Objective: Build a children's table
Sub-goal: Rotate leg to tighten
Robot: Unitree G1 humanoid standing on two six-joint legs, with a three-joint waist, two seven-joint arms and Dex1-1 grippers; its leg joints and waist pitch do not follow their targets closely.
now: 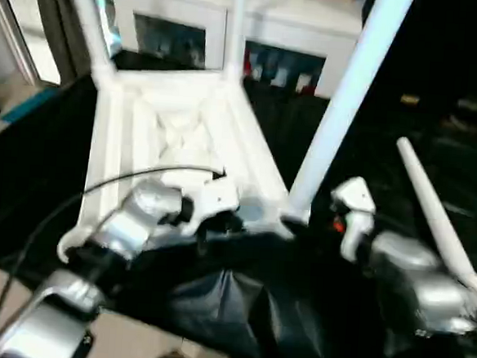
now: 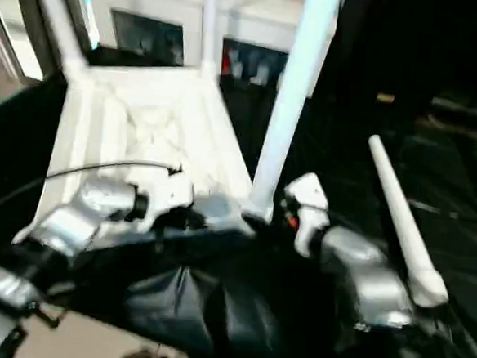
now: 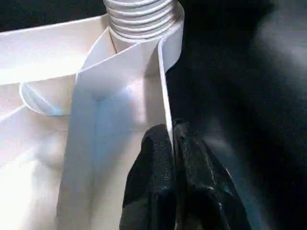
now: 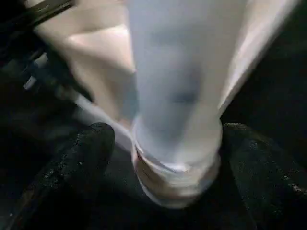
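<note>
The white table top (image 1: 184, 134) lies upside down on a black sheet, ribbed underside up. One white leg (image 1: 342, 104) stands tilted in the near right corner socket (image 1: 294, 220); its threaded end (image 3: 144, 19) sits in that socket. My left gripper (image 3: 171, 132) is shut on the top's thin rim wall (image 3: 165, 86) just beside this corner. Around the base of that leg (image 4: 177, 158) is my right gripper (image 4: 168, 139), open, one finger on each side with gaps to the leg. Two more legs (image 1: 237, 23) rise at the far corners. Another leg (image 1: 440, 218) lies loose on the right.
A black sheet (image 1: 237, 310) covers the work surface, bunched up in front of the table top. Behind stands a white glass-door cabinet (image 1: 176, 19). Beige floor (image 1: 129, 343) lies at the near left. A black cable (image 1: 140, 176) arcs over my left forearm.
</note>
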